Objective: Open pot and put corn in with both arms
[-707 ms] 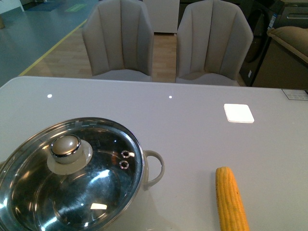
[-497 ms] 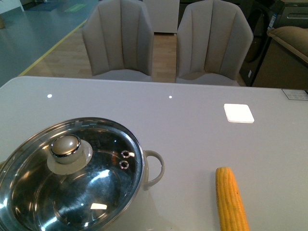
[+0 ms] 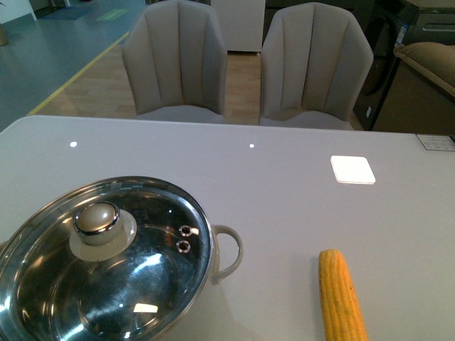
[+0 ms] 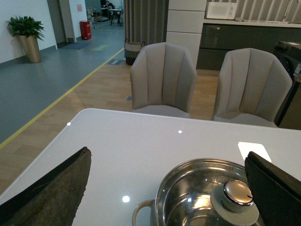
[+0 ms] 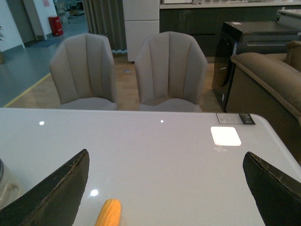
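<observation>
1 pot (image 3: 211,264), lidded, table (image 3: 284,192) near-left corner | 1 corn (image 3: 340,295), near edge | left gripper (image 4: 164,188), right gripper (image 5: 164,188): fingers spread, empty | 2 chairs (image 3: 178,57)

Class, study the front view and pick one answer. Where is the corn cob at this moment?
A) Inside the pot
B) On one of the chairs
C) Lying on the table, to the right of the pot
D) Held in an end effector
C. The corn lies flat on the table, to the right of the pot and clear of it, with nothing gripping it.
</observation>
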`<action>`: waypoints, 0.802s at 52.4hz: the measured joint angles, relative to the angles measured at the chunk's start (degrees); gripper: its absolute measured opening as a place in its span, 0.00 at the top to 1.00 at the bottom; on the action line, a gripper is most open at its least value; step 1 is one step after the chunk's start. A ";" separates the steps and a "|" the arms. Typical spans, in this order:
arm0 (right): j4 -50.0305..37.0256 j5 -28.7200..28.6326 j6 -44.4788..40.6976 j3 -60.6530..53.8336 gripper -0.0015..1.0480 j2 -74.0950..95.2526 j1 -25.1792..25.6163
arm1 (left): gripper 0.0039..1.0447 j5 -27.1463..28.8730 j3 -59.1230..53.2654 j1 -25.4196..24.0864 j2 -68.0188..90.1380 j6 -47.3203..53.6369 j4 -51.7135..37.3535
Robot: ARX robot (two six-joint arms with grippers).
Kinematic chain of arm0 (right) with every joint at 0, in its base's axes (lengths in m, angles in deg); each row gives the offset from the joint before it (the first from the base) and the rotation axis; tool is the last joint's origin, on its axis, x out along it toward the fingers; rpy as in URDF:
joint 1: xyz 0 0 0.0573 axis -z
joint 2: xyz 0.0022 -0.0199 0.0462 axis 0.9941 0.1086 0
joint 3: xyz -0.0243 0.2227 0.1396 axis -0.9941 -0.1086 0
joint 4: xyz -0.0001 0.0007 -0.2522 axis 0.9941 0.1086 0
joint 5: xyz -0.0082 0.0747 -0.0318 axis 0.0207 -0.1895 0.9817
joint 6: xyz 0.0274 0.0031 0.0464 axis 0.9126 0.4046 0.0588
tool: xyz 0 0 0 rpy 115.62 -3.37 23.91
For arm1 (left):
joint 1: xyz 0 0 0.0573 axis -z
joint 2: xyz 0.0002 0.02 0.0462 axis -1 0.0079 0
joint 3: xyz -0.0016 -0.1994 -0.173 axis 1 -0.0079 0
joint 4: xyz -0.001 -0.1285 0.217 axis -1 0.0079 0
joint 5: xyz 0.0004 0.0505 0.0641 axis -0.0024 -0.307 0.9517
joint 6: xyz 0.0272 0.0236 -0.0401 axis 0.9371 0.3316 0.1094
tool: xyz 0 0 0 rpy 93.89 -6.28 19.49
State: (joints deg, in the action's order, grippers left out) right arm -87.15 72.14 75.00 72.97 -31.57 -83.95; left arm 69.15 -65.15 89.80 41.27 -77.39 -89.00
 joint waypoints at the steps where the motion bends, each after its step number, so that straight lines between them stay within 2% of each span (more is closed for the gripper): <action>1: 0.00 0.00 0.00 0.00 0.08 0.00 0.00 | 0.06 0.02 0.00 0.00 0.00 0.00 0.00; 4: 0.00 0.00 0.00 0.00 0.08 0.00 0.00 | 0.06 1.66 0.24 0.42 0.42 -0.76 0.98; 6: 0.00 0.07 0.00 0.00 0.08 0.00 -0.02 | 0.06 10.49 2.78 3.08 4.09 -4.46 8.50; 8: 0.00 0.00 0.00 0.00 0.08 -0.04 0.00 | 0.06 14.45 3.50 4.57 7.02 -6.36 10.93; 14: 0.00 0.00 0.00 0.00 0.08 -0.04 -0.02 | 0.06 18.01 3.74 7.82 12.87 -8.66 8.24; 19: 0.00 0.02 0.00 0.00 0.08 -0.04 0.00 | 0.06 18.14 4.81 9.07 17.55 -9.05 3.87; 27: 0.00 0.02 0.00 0.00 0.08 -0.04 -0.02 | 0.06 16.24 7.10 9.73 29.48 -8.59 -7.87; 37: 0.00 0.00 0.00 0.00 0.08 -0.04 0.00 | 0.06 10.05 10.91 9.92 51.56 -8.35 -27.76; 42: 0.00 0.02 0.00 0.00 0.08 -0.04 -0.02 | 0.06 8.83 12.87 10.56 62.31 -7.96 -36.94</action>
State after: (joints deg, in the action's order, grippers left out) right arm -87.15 72.16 75.00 72.97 -31.62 -83.97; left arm 77.98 -52.27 100.36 103.58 -85.34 -125.94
